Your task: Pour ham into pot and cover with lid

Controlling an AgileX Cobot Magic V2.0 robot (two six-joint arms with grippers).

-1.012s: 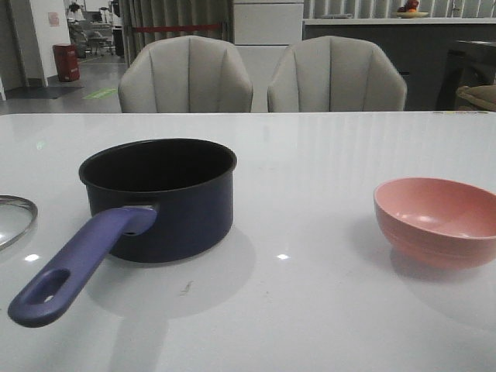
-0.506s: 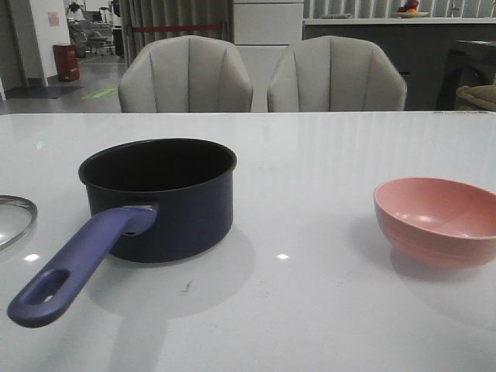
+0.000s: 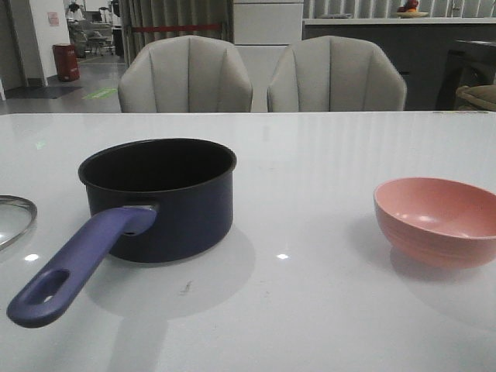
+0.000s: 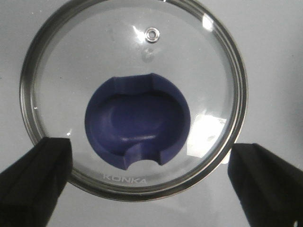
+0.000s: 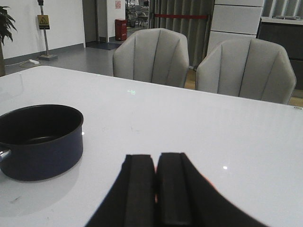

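A glossy white table (image 3: 333, 155) stands before two grey chairs (image 3: 186, 76). The lid (image 4: 132, 99) lies flat below the left gripper (image 4: 149, 182), whose fingers are spread wide; the right gripper (image 5: 155, 189) is pressed together.

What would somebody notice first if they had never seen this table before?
Probably the dark pot on the left side of the table, its long purple handle pointing toward the camera. Then the pink bowl at the right edge. The glass lid lies flat beneath the open left gripper.

Matte black left tool (image 4: 151, 182) fingers, wedge-shaped, black right tool (image 5: 155, 189) fingers, flat-faced
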